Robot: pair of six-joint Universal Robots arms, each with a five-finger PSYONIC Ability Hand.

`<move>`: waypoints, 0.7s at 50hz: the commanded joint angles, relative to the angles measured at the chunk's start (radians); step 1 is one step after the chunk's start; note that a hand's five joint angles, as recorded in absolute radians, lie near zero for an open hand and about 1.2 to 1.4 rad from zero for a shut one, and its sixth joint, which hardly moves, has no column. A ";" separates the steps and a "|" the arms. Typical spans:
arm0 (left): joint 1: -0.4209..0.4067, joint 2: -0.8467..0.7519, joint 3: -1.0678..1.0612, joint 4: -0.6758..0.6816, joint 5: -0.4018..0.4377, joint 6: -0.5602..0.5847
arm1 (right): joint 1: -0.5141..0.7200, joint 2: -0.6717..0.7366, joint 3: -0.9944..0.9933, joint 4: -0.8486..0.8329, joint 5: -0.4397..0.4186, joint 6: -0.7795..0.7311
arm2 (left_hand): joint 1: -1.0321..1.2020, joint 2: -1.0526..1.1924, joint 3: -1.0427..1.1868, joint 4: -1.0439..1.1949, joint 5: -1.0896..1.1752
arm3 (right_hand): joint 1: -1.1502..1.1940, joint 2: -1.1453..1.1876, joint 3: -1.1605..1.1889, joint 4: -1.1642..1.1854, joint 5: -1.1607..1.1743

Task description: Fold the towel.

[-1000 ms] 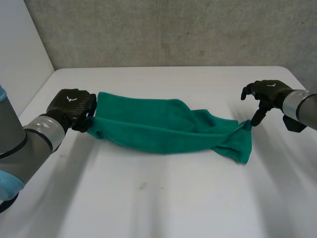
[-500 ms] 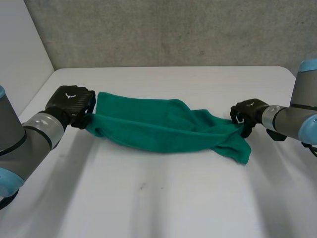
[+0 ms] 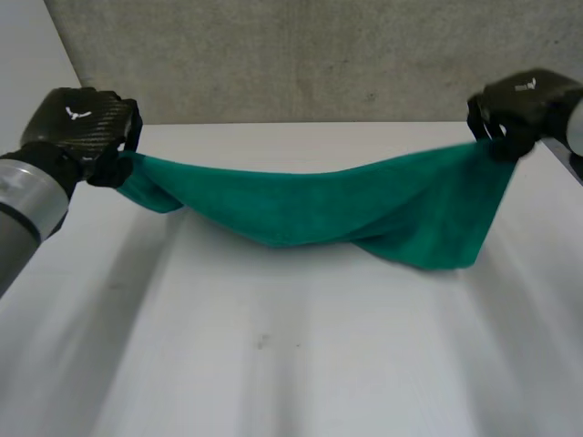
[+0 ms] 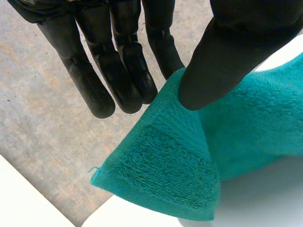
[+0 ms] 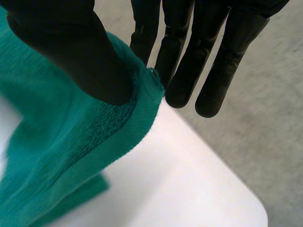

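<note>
White table (image 3: 273,364): one towel (image 3: 319,205), two hands (image 3: 77,127) (image 3: 519,105).

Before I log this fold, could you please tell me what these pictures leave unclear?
Head view: whether the towel's sagging middle touches the table; the angle hides any gap.
Left wrist view: the pinched spot, covered by the left hand's thumb.
Right wrist view: likewise under the right hand's thumb; the towel's rest runs off the edge.

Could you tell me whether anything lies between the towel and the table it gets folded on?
Nothing visible does: the left hand and right hand pinch the ends of the towel, and bare table lies beneath it.
</note>
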 commanded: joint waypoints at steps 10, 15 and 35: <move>0.002 -0.355 0.062 -0.192 -0.043 0.172 | 0.023 0.139 0.194 0.072 0.168 -0.311 | 0.263 0.204 0.209 0.202 0.258 | 0.421 0.221 0.217 0.209 0.237; -0.006 -0.466 0.227 -0.192 -0.141 0.243 | 0.074 0.214 0.025 0.018 0.237 -0.303 | 0.263 0.204 0.209 0.202 0.258 | 0.421 0.221 0.217 0.209 0.237; -0.026 -0.279 0.521 0.277 -0.184 0.145 | 0.088 0.003 -0.196 -0.522 0.259 0.065 | 0.263 0.204 0.209 0.202 0.258 | 0.421 0.221 0.217 0.209 0.237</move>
